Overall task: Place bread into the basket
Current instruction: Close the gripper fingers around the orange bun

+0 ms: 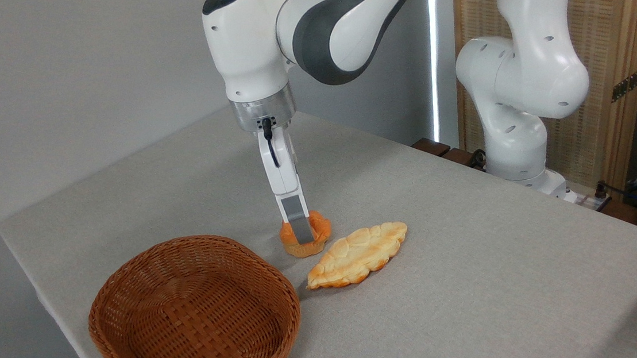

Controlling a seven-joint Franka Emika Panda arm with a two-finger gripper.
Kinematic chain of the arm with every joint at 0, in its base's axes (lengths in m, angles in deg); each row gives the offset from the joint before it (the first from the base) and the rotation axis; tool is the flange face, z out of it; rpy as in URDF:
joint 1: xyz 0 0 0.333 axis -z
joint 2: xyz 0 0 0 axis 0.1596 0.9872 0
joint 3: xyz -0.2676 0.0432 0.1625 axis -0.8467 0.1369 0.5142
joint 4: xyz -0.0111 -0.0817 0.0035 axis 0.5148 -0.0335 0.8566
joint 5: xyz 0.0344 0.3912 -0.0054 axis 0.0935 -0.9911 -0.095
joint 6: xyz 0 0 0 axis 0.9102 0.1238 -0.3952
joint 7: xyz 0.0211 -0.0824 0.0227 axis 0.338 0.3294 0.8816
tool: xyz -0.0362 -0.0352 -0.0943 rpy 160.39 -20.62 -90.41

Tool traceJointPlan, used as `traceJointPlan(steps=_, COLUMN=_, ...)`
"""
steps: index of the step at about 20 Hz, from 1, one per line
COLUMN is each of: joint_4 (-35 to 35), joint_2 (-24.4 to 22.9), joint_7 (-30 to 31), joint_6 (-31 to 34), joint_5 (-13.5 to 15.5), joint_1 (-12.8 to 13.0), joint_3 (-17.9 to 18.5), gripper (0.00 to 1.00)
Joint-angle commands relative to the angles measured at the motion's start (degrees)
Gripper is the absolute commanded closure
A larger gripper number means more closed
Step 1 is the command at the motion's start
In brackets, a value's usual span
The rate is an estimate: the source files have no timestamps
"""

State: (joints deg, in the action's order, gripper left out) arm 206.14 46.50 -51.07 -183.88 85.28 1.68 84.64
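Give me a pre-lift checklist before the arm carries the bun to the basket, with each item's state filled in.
1. Pincer down at the orange bun: ok.
2. Fingers firmly closed on the bun: cannot tell, only the near finger shows.
3. Bun still resting on the table: ok, not yet lifted.
4. Wicker basket empty, upright, ready to receive: ok.
5. Leaf-shaped flat bread apart from the bun: ok, a small gap shows.
6. Path leftward from bun to basket free of things: ok.
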Motion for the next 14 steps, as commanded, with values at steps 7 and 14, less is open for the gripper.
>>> traceJointPlan(steps=7, joint_4=2.16, joint_2=0.52, joint_7=-1.04, joint_6=-4.89, joint_5=0.39, joint_1=0.21, joint_3=-0.53, gripper=0.07)
traceJointPlan(steps=14, joint_4=2.43, joint_2=0.61, joint_7=-4.82, joint_6=-4.9, joint_5=0.39, joint_1=0.21, joint_3=-0.53, gripper=0.49)
